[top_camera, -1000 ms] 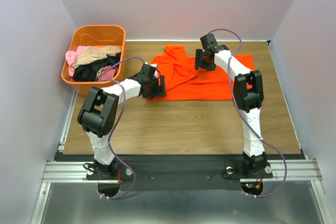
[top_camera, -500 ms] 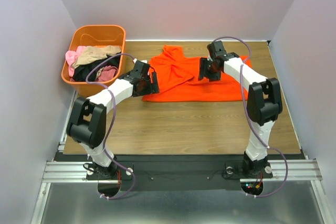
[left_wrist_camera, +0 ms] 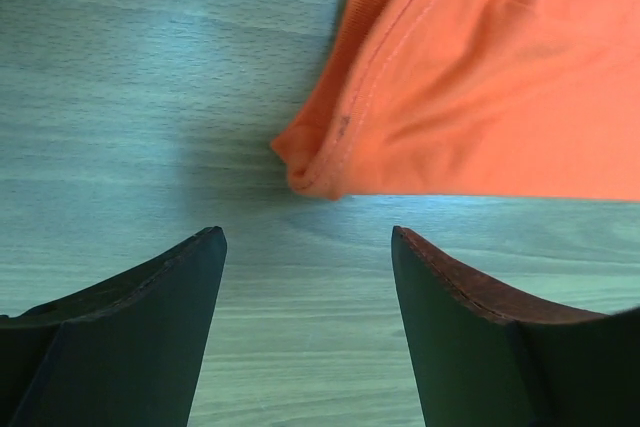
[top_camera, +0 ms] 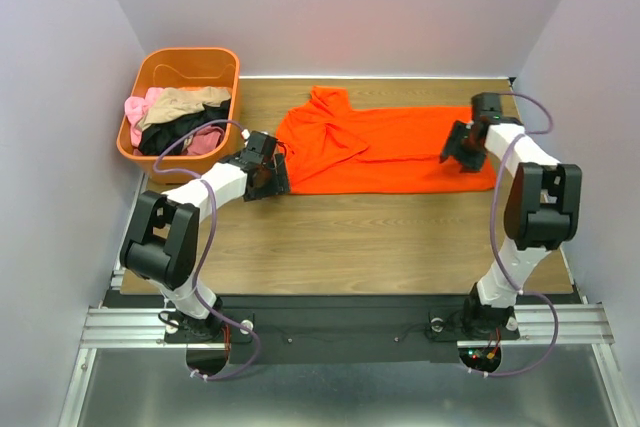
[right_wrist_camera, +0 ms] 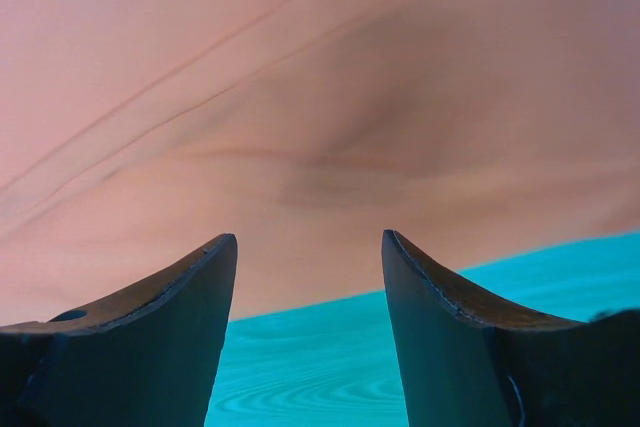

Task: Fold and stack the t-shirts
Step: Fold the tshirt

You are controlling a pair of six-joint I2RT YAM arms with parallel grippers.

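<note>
1. The orange-red tee (top_camera: 390, 152) lies spread along the far half of the desk (top_camera: 350, 237). Its left part is rumpled into a raised fold near the collar, and its right part lies flatter.
2. The left hand (top_camera: 272, 175) sits at the tee's near-left corner, fingers wide apart and empty. Its wrist view shows the hemmed corner (left_wrist_camera: 320, 162) just ahead of the gap, not yet between the fingers.
3. The right hand (top_camera: 458, 150) is at the tee's right end, also wide and holding nothing, with the cloth edge (right_wrist_camera: 300, 97) under and ahead of it.
4. The likely trouble is that the left corner is doubled over, so a pinch could catch one layer or only the hem and drag the fold askew. If the rumple is left unsmoothed, it would be pressed into any fold.
5. An orange tub (top_camera: 160, 67) stands at the far left, near the tee but not touching it. It holds pink (top_camera: 135, 107), tan (top_camera: 185, 102) and black (top_camera: 165, 135) garments waiting to be folded. Nothing lies between either hand and the cloth.
</note>
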